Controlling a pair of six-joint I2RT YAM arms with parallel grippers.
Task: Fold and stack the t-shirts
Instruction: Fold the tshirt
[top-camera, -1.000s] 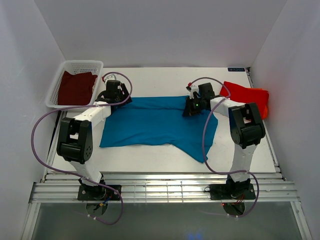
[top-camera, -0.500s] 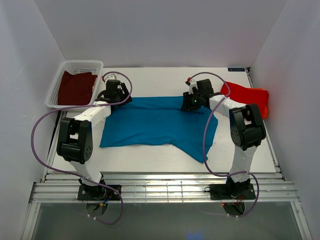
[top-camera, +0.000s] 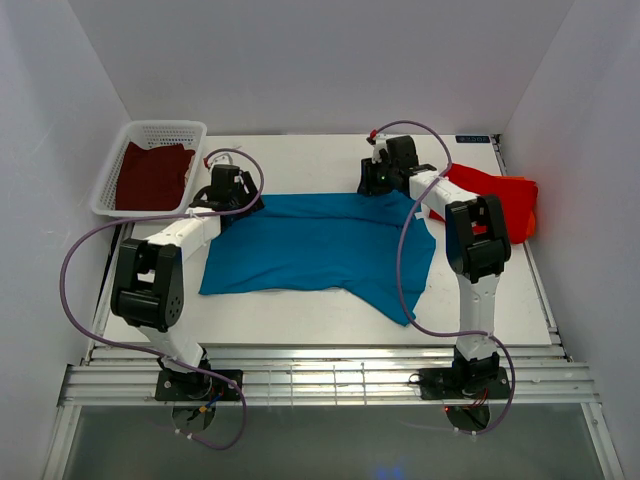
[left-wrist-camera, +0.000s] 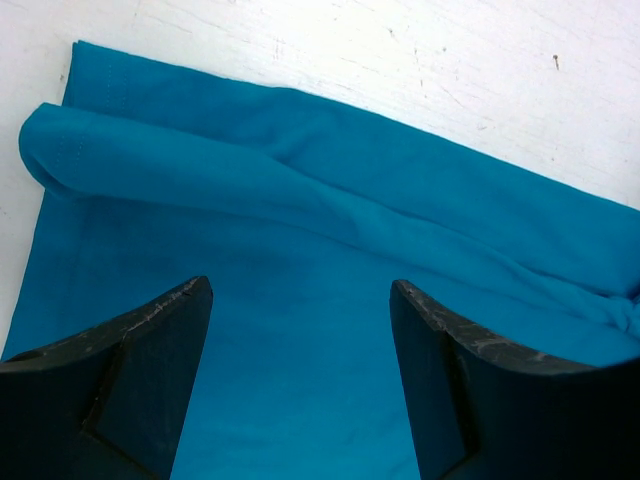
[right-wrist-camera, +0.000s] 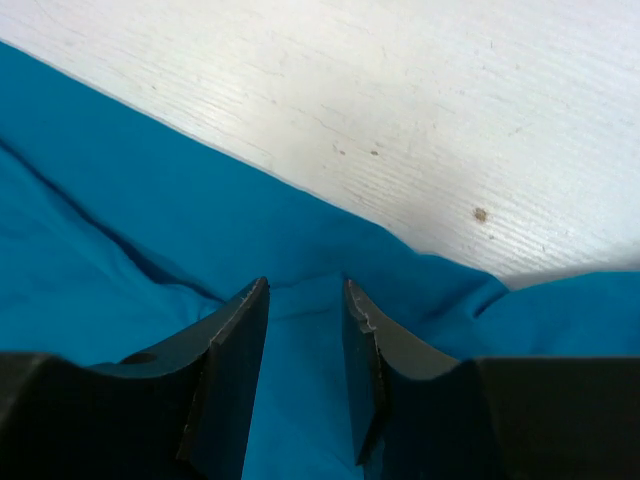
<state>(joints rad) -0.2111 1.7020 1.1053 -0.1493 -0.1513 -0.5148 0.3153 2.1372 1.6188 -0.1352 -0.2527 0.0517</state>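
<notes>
Cloth of teal t-shirt (top-camera: 310, 245) soft, light, limp; best pinched at corner nearest basket (top-camera: 165, 127); left tool (left-wrist-camera: 300, 290) wide open, right tool (right-wrist-camera: 305, 290) parted, empty.

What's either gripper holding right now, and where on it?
Nothing. Left gripper wide open above the teal shirt; right gripper open over its far edge, no cloth pinched.

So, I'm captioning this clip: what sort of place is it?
Probably a lab test booth, not a home: plain white walls box in a table, with left arm and right arm bolted to its edge.
</notes>
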